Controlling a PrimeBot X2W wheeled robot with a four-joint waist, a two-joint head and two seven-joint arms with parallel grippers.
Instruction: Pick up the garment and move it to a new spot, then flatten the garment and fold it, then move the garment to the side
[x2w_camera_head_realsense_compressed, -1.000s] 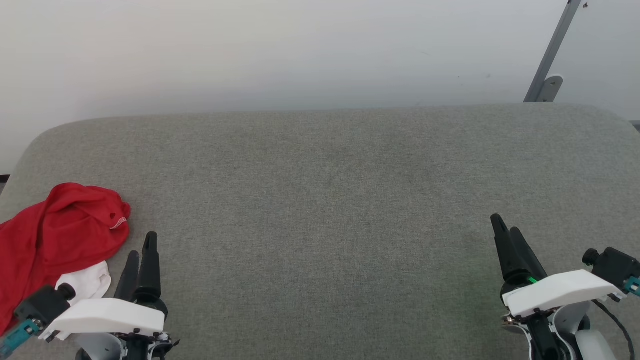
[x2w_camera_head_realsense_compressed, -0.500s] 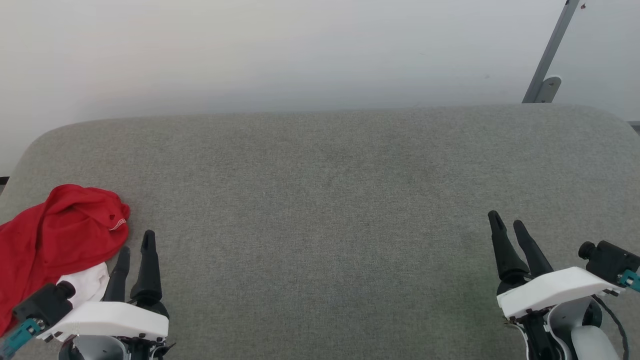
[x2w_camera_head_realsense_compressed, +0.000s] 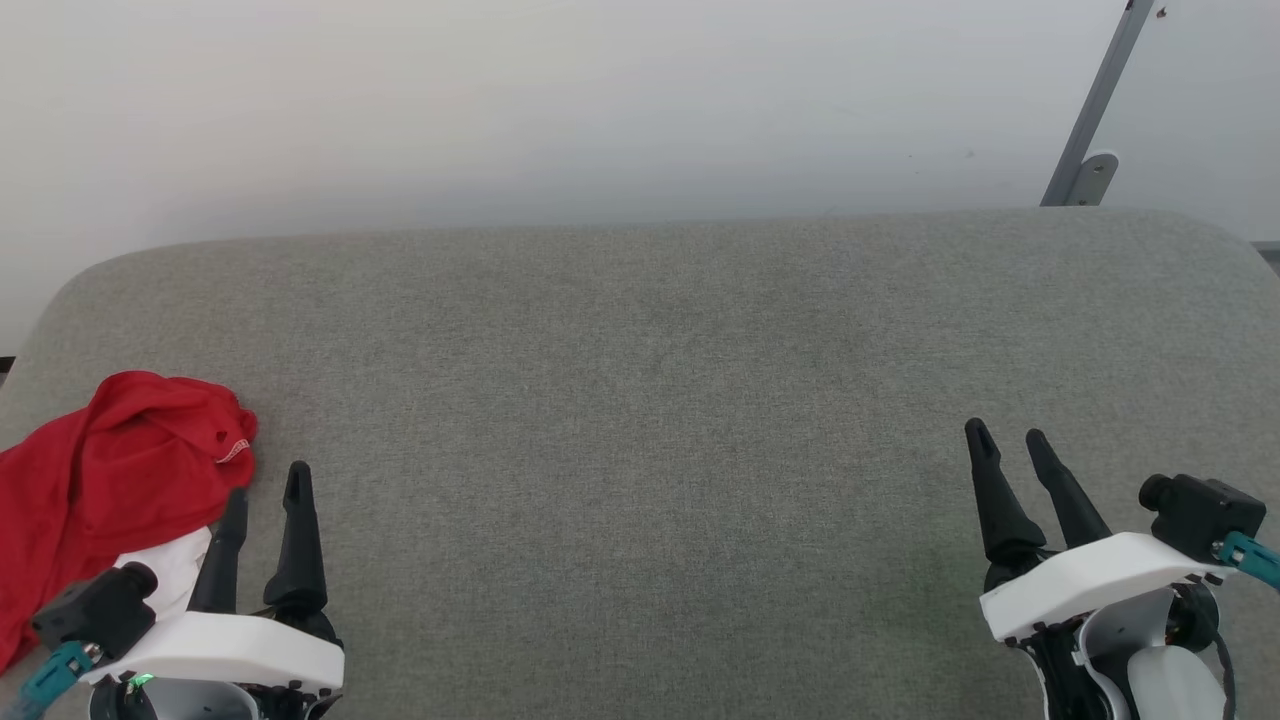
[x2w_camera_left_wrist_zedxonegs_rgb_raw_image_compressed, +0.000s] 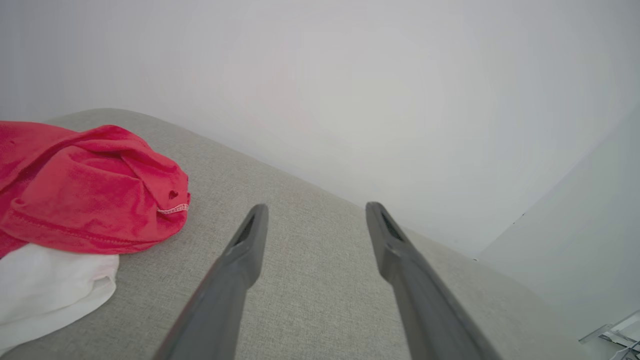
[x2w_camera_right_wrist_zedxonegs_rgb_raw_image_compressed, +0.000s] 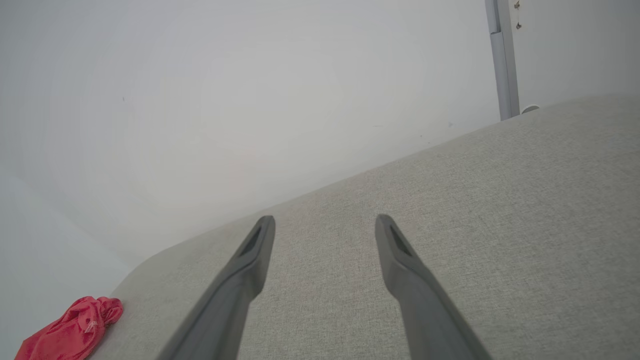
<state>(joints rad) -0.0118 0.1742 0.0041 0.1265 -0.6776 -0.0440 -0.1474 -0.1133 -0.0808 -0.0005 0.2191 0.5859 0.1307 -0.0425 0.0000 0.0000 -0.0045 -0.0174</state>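
Observation:
The garment (x2w_camera_head_realsense_compressed: 110, 480) is a crumpled red heap with a white sleeve poking out below, lying at the left edge of the grey padded surface (x2w_camera_head_realsense_compressed: 640, 400). In the left wrist view the garment (x2w_camera_left_wrist_zedxonegs_rgb_raw_image_compressed: 85, 200) lies to the left of the fingers, apart from them. My left gripper (x2w_camera_head_realsense_compressed: 265, 480) is open at the lower left, just right of the garment, holding nothing. At the lower right my right gripper (x2w_camera_head_realsense_compressed: 1005, 435) is open and empty over bare fabric. The right wrist view shows the garment (x2w_camera_right_wrist_zedxonegs_rgb_raw_image_compressed: 70, 330) small and far off at the lower left.
A pale wall rises behind the surface's far edge. A grey metal bracket (x2w_camera_head_realsense_compressed: 1085, 130) slants up at the back right. The surface's corners are rounded, and its left edge lies beside the garment.
Both grippers' fingers have turned so the gap between them shows wider. The right gripper has shifted slightly left. The garment has not moved on the surface.

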